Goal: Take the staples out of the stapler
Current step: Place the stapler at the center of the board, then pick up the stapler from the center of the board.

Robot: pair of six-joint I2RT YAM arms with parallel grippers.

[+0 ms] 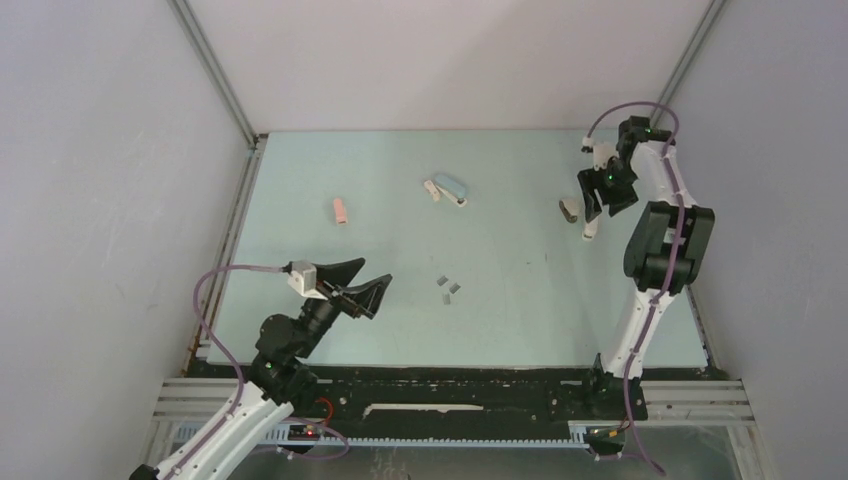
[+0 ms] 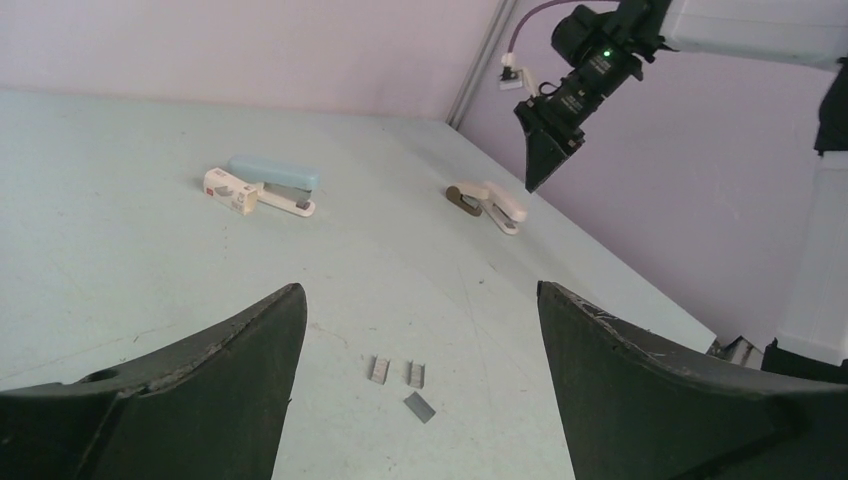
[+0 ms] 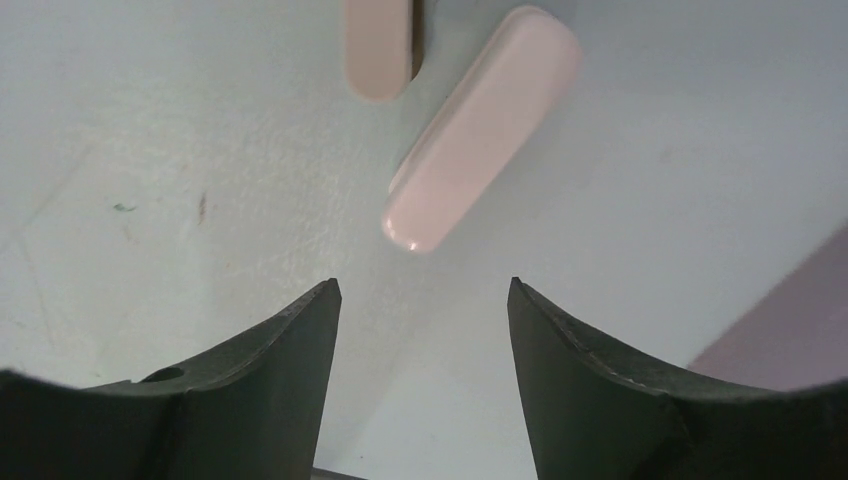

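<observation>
Left gripper (image 2: 420,290) nearest us, fingers spread wide, empty.
We see staples (image 2: 404,381) lower centre in its view; right gripper (image 3: 424,286) parted, empty, pale stapler (image 3: 480,130) top centre.

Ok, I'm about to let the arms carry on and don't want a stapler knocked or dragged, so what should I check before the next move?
1. The left gripper is open with nothing in it: ok.
2. The right gripper is open with nothing between its jaws: ok.
3. The pale stapler below the right gripper lies free on the table: ok.
4. The staples are out on the table, three short strips close together: ok.
5. The pale stapler's channel is emptied of staples: cannot tell.
6. The blue stapler and the pink stapler lie apart from both grippers: ok.
</observation>
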